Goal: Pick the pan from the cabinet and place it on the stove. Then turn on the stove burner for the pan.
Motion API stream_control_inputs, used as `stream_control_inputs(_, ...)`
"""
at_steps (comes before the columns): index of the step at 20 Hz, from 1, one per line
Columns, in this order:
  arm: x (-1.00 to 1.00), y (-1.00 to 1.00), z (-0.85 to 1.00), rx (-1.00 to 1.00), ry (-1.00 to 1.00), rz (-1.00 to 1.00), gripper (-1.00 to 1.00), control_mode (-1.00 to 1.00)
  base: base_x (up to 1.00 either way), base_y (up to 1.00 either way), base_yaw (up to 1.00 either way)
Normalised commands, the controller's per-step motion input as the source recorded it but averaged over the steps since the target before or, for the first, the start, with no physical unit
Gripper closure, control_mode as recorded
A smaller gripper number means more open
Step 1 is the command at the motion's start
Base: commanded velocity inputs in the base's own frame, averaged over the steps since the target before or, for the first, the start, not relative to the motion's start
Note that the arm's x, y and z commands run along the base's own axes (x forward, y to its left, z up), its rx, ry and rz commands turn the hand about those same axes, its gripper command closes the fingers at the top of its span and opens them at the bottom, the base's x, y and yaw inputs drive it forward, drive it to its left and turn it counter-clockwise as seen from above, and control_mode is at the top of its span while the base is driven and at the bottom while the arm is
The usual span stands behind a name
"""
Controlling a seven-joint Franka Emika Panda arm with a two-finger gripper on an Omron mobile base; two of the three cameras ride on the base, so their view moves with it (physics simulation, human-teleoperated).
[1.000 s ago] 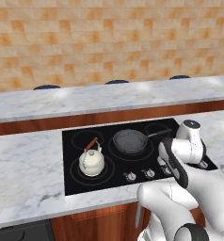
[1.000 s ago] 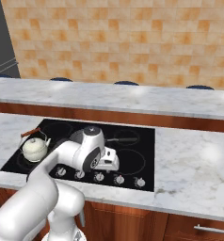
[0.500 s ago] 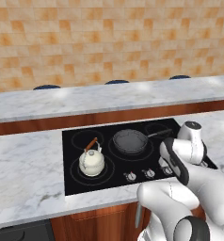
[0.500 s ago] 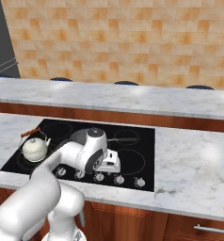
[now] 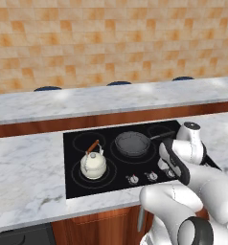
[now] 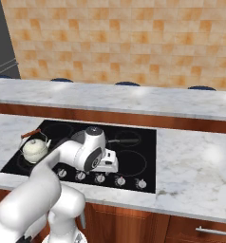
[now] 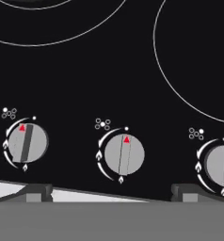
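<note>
Back wall [image 5: 111,38] is orange-tan mottled tile, filling the top third of both base views. White-grey marble raised bar counter [image 5: 101,98] runs across mid-frame with reddish-brown wood fascia [image 5: 87,122] under it; three dark stool tops [image 5: 48,88] peek over its far edge. Lower marble countertop [image 5: 25,177] fills lower left, a dark grey appliance [image 6: 1,42] stands upper left in the right base view.

3 views set on the stove [image 5: 87,191]

From behind left and behind right, the cooktop is overlooked forward and downward by 2 base views, both sharing the kettle [image 5: 93,164]; its knobs [image 7: 125,155] are seen close from above.
</note>
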Motion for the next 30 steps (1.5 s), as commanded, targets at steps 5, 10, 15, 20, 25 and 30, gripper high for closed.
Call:
stream_control_inputs(5, -0.04, 0.05, -0.27, -0.05, 0.00, 0.00, -1.00, -1.00, 0.00, 0.00, 0.00)
stream_control_inputs(10, 0.00, 0.00, -0.28, -0.04, 0.00, 0.00, -1.00, -1.00, 0.00, 0.00, 0.00)
stream_control_inputs(15, 0.00, 0.06, -0.28, -0.03, 0.00, 0.00, -1.00, -1.00, 0.00, 0.00, 0.00)
stream_control_inputs(20, -0.06, 0.14, -0.18, -0.01, 0.00, 0.00, -1.00, -1.00, 0.00, 0.00, 0.00)
stream_control_inputs(25, -0.25, 0.07, -0.11, 0.00, 0.00, 0.00, -1.00, -1.00, 0.00, 0.00, 0.00)
stream_control_inputs(30, -0.32, 0.01, -0.10, 0.00, -0.01, 0.00, -1.00, -1.00, 0.00, 0.00, 0.00)
